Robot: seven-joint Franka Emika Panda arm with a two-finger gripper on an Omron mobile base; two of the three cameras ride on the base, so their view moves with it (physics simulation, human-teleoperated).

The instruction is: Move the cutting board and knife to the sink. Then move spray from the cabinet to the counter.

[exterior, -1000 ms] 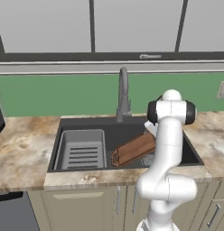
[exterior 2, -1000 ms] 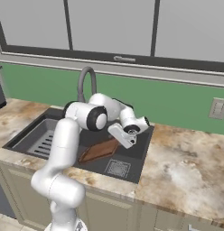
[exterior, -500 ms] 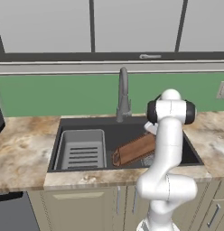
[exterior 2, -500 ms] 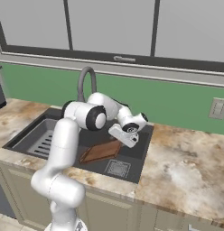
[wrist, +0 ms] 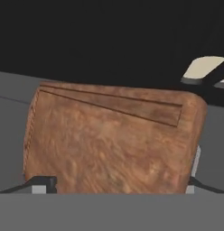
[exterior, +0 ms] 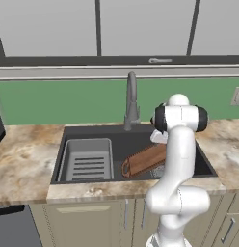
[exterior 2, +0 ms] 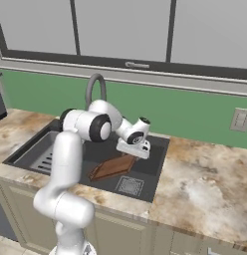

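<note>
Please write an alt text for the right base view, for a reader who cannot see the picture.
A reddish-brown cutting board lies slanted inside a dark sink, and the white robot arm's gripper hangs just above its far end, jaws open and holding nothing. A curved grey faucet rises behind the sink, with marbled counter to the right and a green wall behind.

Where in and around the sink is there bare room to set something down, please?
The marbled counter right of the sink is bare, as is the stretch left of it. Inside, the cutting board leans beside the grey rack, with the open gripper above: crowded.
</note>
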